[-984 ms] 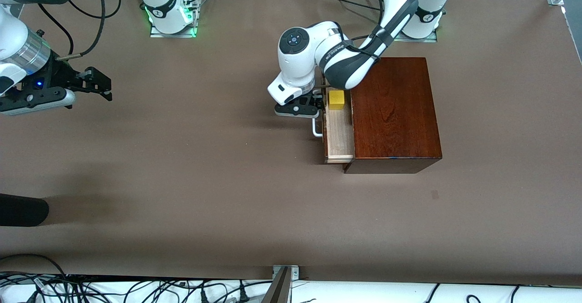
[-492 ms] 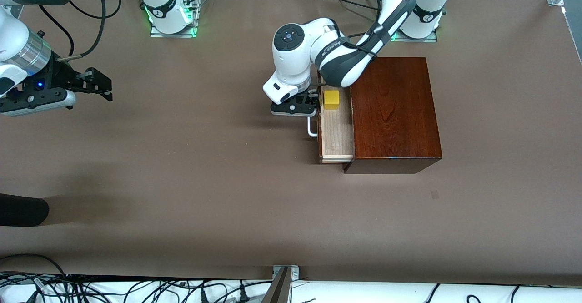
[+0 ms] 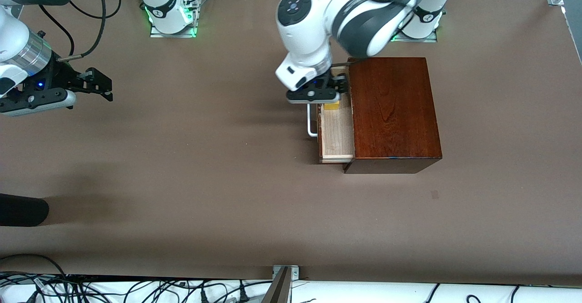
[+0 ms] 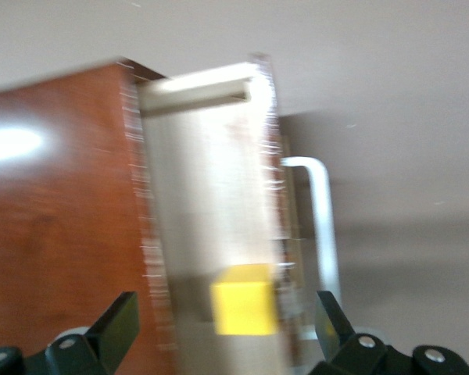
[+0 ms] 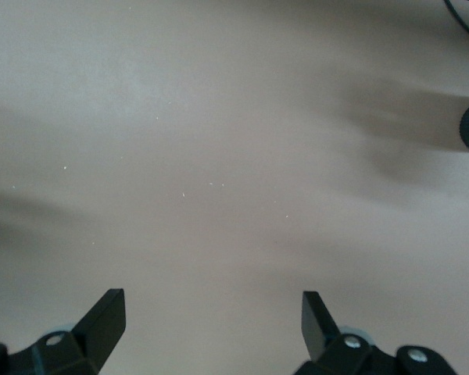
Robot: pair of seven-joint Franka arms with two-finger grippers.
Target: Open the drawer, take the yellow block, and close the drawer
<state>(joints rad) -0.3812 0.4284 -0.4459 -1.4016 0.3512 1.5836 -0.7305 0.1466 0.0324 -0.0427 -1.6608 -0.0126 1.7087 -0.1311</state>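
The drawer [image 3: 337,132] stands pulled out of the mahogany box [image 3: 393,112], yellow block [image 4: 245,299] inside. The left pincer [image 4: 228,328] hovers open over the block; the right pincer [image 5: 211,320] waits open near the table [image 3: 182,180] edge.

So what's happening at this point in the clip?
The drawer of the wooden box is pulled out, with the yellow block lying in it. The left gripper is over the drawer above the block, jaws open, nothing held. The right gripper waits with open jaws over bare table at the right arm's end.
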